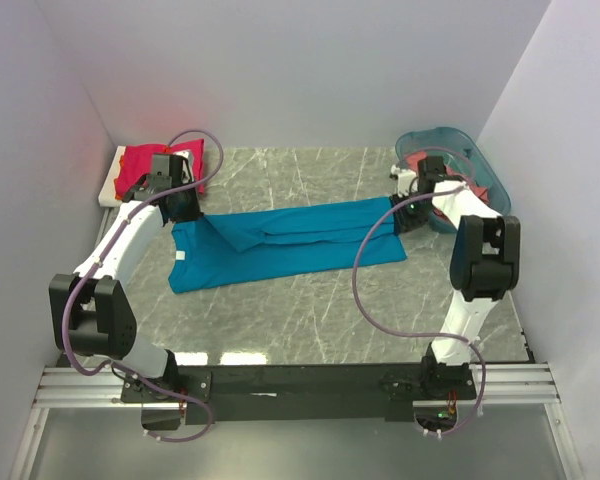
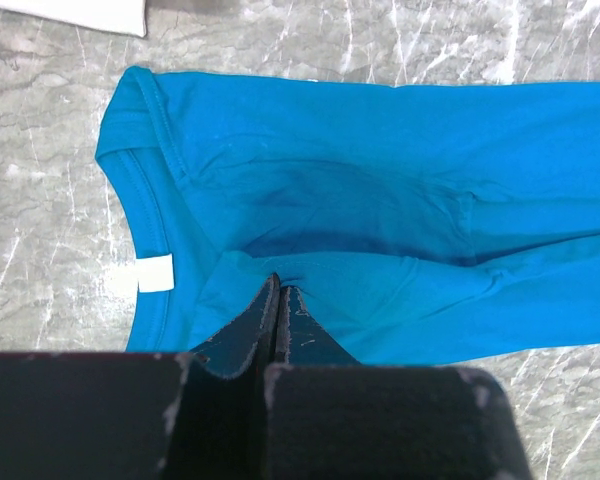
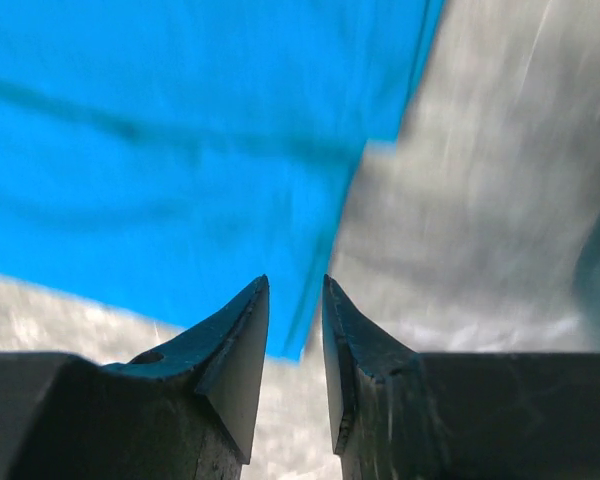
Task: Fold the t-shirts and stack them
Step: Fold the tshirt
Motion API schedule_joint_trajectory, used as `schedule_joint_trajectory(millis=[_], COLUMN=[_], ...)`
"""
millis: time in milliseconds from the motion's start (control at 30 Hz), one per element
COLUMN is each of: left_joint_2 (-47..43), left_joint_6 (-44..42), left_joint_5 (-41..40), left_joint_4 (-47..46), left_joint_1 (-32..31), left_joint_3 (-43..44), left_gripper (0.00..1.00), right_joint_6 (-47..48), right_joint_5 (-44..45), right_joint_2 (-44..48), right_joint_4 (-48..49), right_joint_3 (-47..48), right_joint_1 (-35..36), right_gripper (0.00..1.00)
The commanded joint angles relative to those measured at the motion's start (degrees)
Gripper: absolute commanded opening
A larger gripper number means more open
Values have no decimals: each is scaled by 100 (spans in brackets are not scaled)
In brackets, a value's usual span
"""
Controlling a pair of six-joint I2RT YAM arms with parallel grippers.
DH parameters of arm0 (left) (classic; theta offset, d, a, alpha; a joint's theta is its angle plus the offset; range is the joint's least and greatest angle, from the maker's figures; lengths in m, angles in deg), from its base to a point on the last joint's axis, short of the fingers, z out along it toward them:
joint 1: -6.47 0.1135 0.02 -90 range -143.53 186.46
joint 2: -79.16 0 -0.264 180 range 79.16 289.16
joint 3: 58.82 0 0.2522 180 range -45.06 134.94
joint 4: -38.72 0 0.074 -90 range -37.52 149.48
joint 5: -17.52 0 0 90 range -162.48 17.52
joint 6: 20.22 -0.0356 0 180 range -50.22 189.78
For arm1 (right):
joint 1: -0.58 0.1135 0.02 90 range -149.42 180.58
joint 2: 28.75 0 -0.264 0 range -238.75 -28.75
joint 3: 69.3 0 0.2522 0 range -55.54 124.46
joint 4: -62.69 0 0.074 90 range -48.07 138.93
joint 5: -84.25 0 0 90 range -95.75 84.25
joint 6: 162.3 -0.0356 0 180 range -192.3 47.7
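The teal-blue t-shirt (image 1: pixel 290 245) lies spread lengthwise across the marble table, collar end to the left. In the left wrist view the shirt (image 2: pixel 380 180) shows its collar and a white label (image 2: pixel 157 272). My left gripper (image 1: pixel 187 207) is at the shirt's back left edge. Its jaws (image 2: pixel 278 285) are shut on a puckered pinch of the blue cloth. My right gripper (image 1: pixel 400 210) is at the shirt's right end. Its jaws (image 3: pixel 295 285) stand a little apart and empty, with the shirt's edge (image 3: pixel 160 150) just beyond the tips. The magenta-red t-shirt (image 1: pixel 140 165) lies on the white board at the back left.
The white board (image 1: pixel 110 187) sits in the back left corner; its corner shows in the left wrist view (image 2: pixel 80 12). The translucent teal basket (image 1: pixel 470 165) stands at the back right behind my right gripper, with pink-red cloth (image 1: pixel 417 160) inside. White walls close three sides.
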Motion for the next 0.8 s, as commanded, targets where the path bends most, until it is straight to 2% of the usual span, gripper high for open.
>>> schedule_joint_trajectory(millis=[0,233,767], left_joint_2=[-146,-234,-217], left_joint_6=[-78,-61,-69], left_joint_5=[82,109,109], left_joint_4=[-156,-174,-148], left_joint_1=[39,31,31], left_joint_3=[140,79,61], left_gripper=[0,0,0], right_joint_6=[381,390,214], right_joint_5=[-275,-346,-382], right_joint_2=[614,764,219], right_joint_4=[-226,38,152], right_joint_3=[-471,-1096,-867], right_joint_1=[-280,-325,-316], right_gripper=[36,37,36])
